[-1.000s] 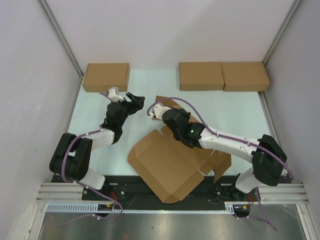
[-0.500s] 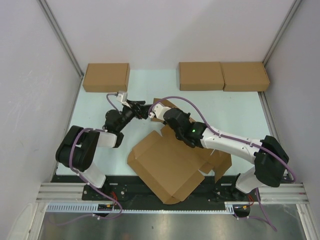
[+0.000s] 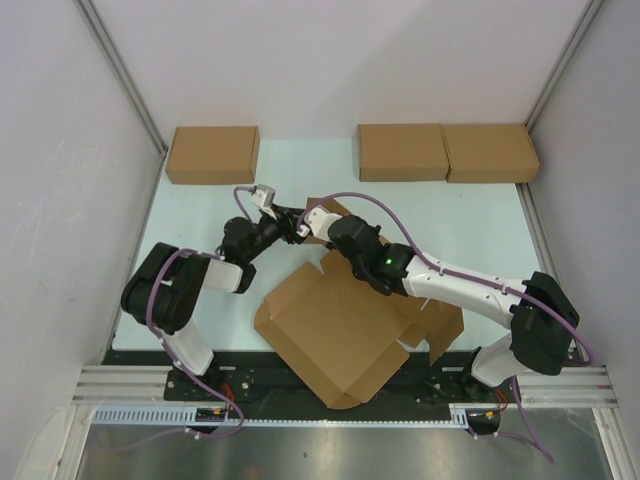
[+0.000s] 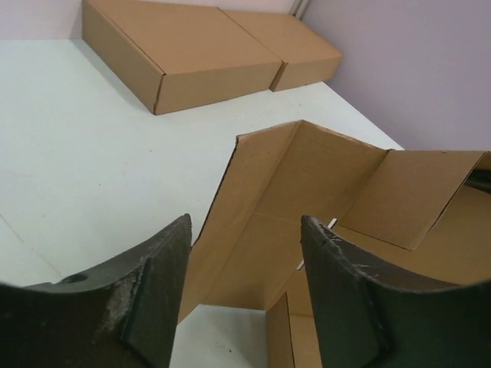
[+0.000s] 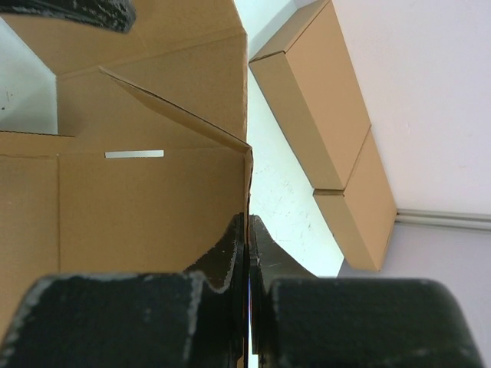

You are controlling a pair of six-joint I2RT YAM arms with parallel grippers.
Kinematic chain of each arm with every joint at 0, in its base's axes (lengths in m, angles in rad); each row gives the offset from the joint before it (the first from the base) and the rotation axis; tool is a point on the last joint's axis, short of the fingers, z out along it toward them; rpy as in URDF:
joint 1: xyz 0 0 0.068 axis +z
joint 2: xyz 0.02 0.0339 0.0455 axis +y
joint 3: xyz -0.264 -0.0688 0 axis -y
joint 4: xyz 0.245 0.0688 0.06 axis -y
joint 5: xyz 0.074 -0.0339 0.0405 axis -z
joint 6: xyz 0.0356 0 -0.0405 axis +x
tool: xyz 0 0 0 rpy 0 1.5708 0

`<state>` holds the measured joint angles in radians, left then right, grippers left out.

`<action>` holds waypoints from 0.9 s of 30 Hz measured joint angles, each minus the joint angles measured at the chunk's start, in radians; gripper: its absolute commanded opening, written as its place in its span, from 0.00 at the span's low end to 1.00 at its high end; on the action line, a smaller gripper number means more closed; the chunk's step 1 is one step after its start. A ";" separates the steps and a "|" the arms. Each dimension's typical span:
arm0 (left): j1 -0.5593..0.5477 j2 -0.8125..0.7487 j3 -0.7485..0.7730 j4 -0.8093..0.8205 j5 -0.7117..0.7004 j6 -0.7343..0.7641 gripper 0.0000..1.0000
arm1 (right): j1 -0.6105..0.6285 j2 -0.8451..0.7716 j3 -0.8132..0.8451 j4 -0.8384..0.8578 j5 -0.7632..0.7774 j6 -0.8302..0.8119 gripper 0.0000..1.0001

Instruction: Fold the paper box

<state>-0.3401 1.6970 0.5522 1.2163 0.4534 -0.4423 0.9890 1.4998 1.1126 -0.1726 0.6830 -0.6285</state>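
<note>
The paper box point(image 3: 335, 325) is a large brown die-cut cardboard sheet lying near the front of the table, with its far flaps raised. My right gripper point(image 3: 335, 238) is shut on the edge of a raised wall of the box point(image 5: 153, 199), its fingers point(image 5: 230, 257) pinching the cardboard. My left gripper point(image 3: 292, 222) is open and empty, well above the table just left of the raised flap; in the left wrist view the flap point(image 4: 307, 192) stands right ahead between its fingers point(image 4: 153, 284). A white slit point(image 5: 134, 154) shows in the panel.
Three closed brown boxes stand along the back: one at the left point(image 3: 212, 154), two side by side at the right point(image 3: 402, 151) point(image 3: 490, 152). The two at the right also show in the left wrist view point(image 4: 176, 50). White walls close in both sides.
My left gripper has swung right and down toward the raised flap, ending close to the right gripper. The right gripper has stayed put, clamped on the cardboard.
</note>
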 measured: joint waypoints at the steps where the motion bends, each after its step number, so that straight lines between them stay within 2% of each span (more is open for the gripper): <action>1: -0.005 0.006 0.006 -0.002 0.002 0.005 0.54 | 0.000 0.000 0.000 -0.001 0.000 0.000 0.00; 7: -0.018 0.021 0.019 -0.022 0.013 0.039 0.31 | -0.003 0.000 0.000 -0.005 -0.001 0.000 0.00; 9: -0.019 0.021 0.019 -0.029 0.018 0.049 0.30 | -0.003 0.000 0.000 -0.005 -0.001 0.000 0.00; 11: -0.024 0.020 0.019 -0.037 0.022 0.059 0.35 | -0.003 0.000 0.000 -0.005 -0.003 0.001 0.00; 12: -0.028 0.018 0.019 -0.047 0.022 0.066 0.41 | -0.003 0.000 0.000 -0.006 -0.003 0.001 0.00; 13: -0.033 0.014 0.019 -0.059 0.022 0.077 0.58 | -0.003 0.000 0.000 -0.006 -0.004 0.001 0.00; 14: -0.037 0.010 0.019 -0.071 0.021 0.089 0.64 | -0.003 0.000 0.000 -0.006 -0.004 0.002 0.00; 18: -0.056 -0.008 0.031 -0.130 0.002 0.145 0.68 | -0.003 0.000 0.000 -0.006 -0.006 0.007 0.00; 21: -0.057 -0.008 0.051 -0.161 -0.017 0.173 0.62 | 0.000 0.000 0.000 -0.006 -0.008 0.008 0.00; 24: -0.057 -0.008 0.072 -0.182 -0.030 0.193 0.44 | 0.002 0.000 0.000 -0.007 -0.009 0.008 0.00; 27: -0.057 -0.008 0.075 -0.187 -0.042 0.216 0.36 | 0.000 -0.002 0.000 -0.008 -0.011 0.008 0.00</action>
<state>-0.3973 1.6886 0.6270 1.0290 0.4114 -0.2264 0.9894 1.4982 1.1126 -0.1806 0.6716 -0.6209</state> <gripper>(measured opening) 0.427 0.015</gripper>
